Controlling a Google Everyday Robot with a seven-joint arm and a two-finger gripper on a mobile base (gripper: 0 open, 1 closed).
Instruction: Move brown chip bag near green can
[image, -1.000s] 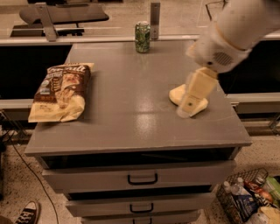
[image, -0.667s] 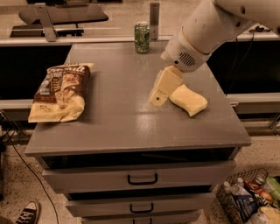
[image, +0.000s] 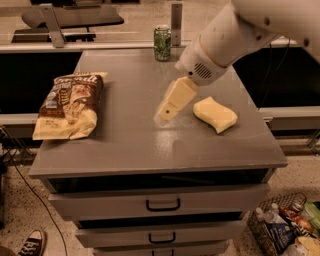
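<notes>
**Figure. Bench scene, single view from above the front edge.**

The brown chip bag (image: 69, 106) lies flat at centre left of the frame, close to the left edge of the bench (image: 140, 150). Its dark end points toward the back, and nothing touches it. The green can (image: 162, 43) stands upright at top centre, near the far edge and well apart from the bag.

The hand (image: 165, 113) hangs over the middle of the bench, angled down and to the left, with nothing seen in it. Whether it is apart or together cannot be told. The arm (image: 225, 45) enters from the upper right.

**Likely hazards (judgement).**
- The bag is crinkly and slack, so a grip may catch only a fold of film and slip.
- A sideways nudge on approach could push the bag over the left edge, since it lies so near it.
- The can looks light and narrow-based, so a bag set down or slid too close could tip it.

**Surroundings.**
- A pale-yellow sponge (image: 215, 114) lies just right of the hand without touching it, and off the line from bag to can.
- A grey post (image: 176, 22) rises just right of the can, narrowing the room for placement there.
- The bench surface between bag and can is bare.
- Drawers (image: 163, 205) sit below the bench top.
- A basket of bottles (image: 280, 227) stands on the floor at lower right.
</notes>
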